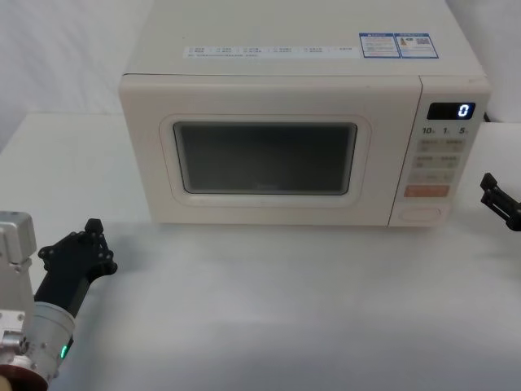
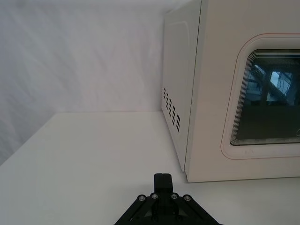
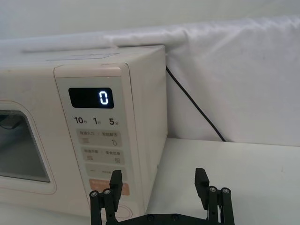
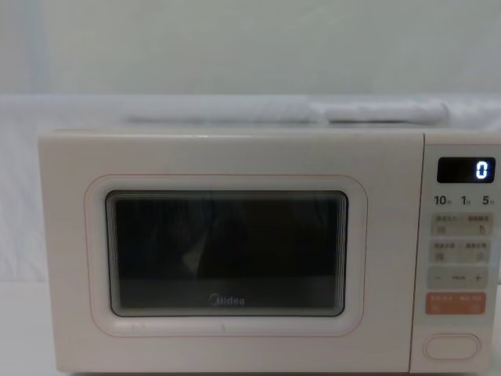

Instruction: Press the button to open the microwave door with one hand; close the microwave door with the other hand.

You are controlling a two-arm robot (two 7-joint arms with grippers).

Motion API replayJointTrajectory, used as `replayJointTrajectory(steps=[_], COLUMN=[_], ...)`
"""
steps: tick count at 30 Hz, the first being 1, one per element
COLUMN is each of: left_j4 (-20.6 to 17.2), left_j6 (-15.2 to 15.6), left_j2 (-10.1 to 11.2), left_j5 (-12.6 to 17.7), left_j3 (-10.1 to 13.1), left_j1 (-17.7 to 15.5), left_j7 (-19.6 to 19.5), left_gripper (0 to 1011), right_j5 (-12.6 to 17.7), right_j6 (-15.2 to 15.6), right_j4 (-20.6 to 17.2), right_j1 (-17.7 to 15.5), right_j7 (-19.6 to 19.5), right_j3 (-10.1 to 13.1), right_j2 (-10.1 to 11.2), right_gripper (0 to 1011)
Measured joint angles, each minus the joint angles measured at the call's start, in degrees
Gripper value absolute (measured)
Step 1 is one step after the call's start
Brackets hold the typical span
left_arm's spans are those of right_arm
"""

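Head view has the microwave [image 1: 301, 142] standing on the white table [image 1: 269, 301], its door [image 1: 264, 155] shut flush with the body. Right of the door sits the control panel, display reading 0, and the button [image 1: 422, 214] lies at the panel's very bottom, under the orange key [image 1: 426, 191]. The right gripper [image 1: 501, 199] hovers just right of the microwave's front corner, level with that button, fingers spread apart. The left gripper [image 1: 91, 236] waits in front of the microwave's left end, well apart from it, fingers pressed together.
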Motion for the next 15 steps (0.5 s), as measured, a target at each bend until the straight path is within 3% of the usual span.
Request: replayJointTrajectory(steps=[15], left_j4=[-0.06], left_j6=[-0.13], left_j2=[-0.07], left_j5=[0.00], left_j3=[-0.08], left_j1=[0.04], left_j7=[0.00], left_gripper=[0], right_j5=[0.00], right_j6=[0.00], right_j4=[0.00], right_j1=[0.00], right_j7=[0.00], right_j3=[0.00], right_j2=[0.00], right_gripper=[1002])
